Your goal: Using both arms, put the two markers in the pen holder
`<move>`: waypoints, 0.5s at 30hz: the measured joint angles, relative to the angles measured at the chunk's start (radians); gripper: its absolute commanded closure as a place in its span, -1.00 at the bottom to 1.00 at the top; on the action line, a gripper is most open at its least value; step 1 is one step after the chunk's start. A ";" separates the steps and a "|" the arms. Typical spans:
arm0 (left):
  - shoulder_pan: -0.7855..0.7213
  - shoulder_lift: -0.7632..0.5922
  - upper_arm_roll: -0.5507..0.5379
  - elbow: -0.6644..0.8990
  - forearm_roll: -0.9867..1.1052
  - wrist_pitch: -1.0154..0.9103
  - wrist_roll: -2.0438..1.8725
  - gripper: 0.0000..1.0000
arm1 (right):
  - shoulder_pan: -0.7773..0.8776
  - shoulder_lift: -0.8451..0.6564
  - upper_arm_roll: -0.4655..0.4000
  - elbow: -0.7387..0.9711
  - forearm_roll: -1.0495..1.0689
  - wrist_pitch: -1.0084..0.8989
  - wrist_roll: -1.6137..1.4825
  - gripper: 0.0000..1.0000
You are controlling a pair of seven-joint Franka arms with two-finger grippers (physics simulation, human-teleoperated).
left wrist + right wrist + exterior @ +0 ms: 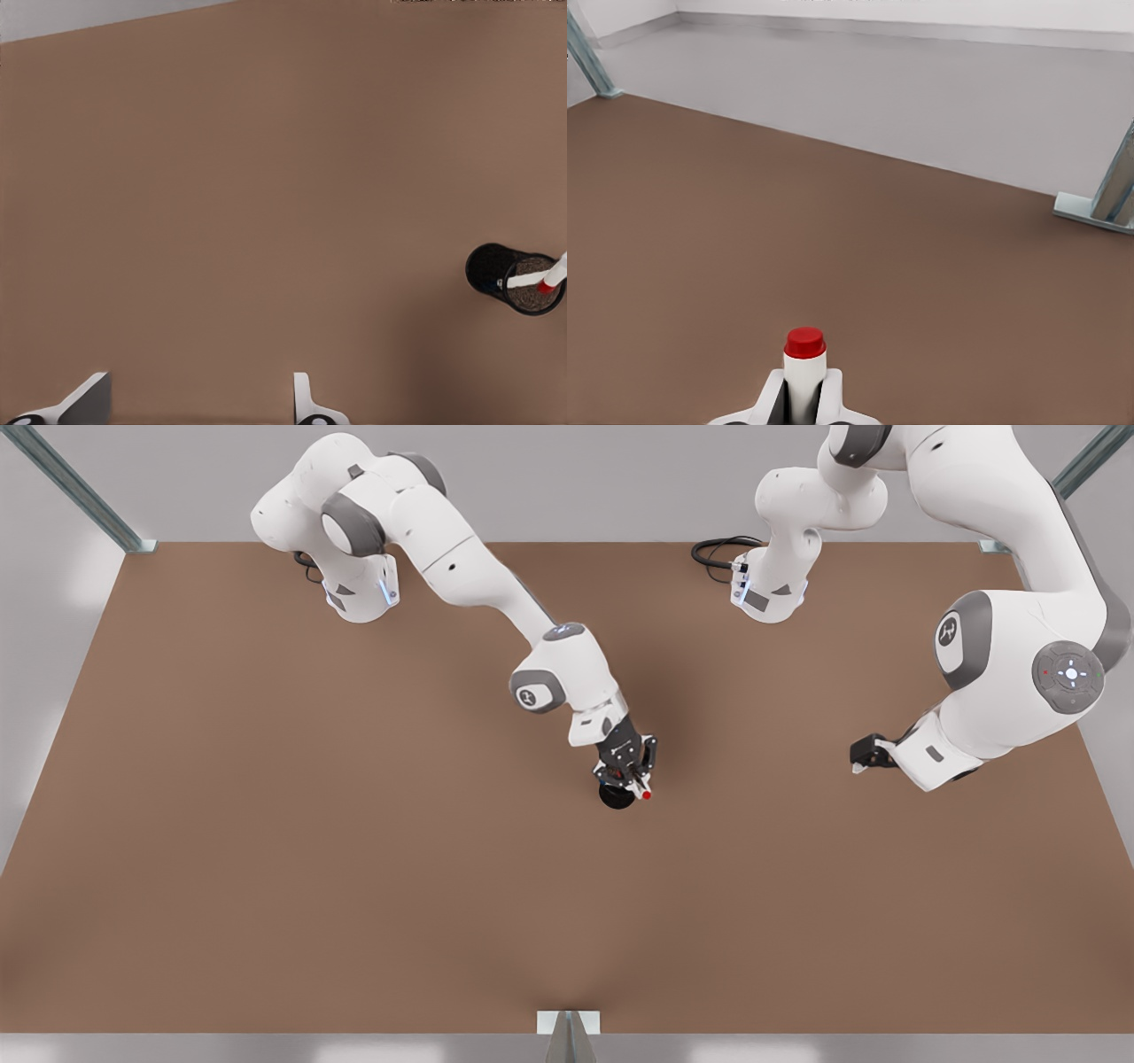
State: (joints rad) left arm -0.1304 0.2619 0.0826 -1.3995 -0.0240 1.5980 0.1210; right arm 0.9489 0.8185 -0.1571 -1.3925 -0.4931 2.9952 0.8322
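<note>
Slim white-barrelled red-capped marker (803,359) sat clamped between right jaws (803,398), above round black mesh pen holder (516,279) on matte brown surface (354,868). Left jaws (199,398) gaped wide, well apart.

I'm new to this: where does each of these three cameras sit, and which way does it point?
Front view: high above the table, looking down on both arms.
Left wrist view: on the waiting arm, looking across the table at the pen holder; the open left gripper shows.
Right wrist view: on the other arm, facing the table's far edge; the right gripper clamps the red marker.
Shared: front and left wrist views both show the holder.
</note>
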 measured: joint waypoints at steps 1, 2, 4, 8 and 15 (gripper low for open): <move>0.000 0.000 0.000 0.000 0.000 0.001 -0.008 -1.00 | -0.002 0.000 0.000 -0.003 -0.022 0.008 0.006 0.57; 0.000 0.000 0.000 0.000 0.000 0.002 -0.015 -1.00 | -0.004 0.002 0.001 -0.004 -0.039 0.015 0.011 0.57; 0.000 0.000 0.000 0.000 -0.001 0.005 -0.028 -1.00 | -0.004 0.002 0.001 -0.005 -0.062 0.026 0.021 -1.00; 0.000 0.000 0.000 0.000 -0.001 0.008 -0.050 -1.00 | -0.005 0.005 0.001 -0.007 -0.083 0.036 0.037 -1.00; -0.004 -0.001 -0.001 0.000 -0.002 0.008 -0.081 -1.00 | -0.041 -0.129 0.014 -0.014 -0.092 -0.061 0.048 -1.00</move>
State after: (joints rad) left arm -0.1347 0.2609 0.0813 -1.3995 -0.0263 1.6059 0.0404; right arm 0.9076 0.6891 -0.1432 -1.4065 -0.5851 2.9339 0.8807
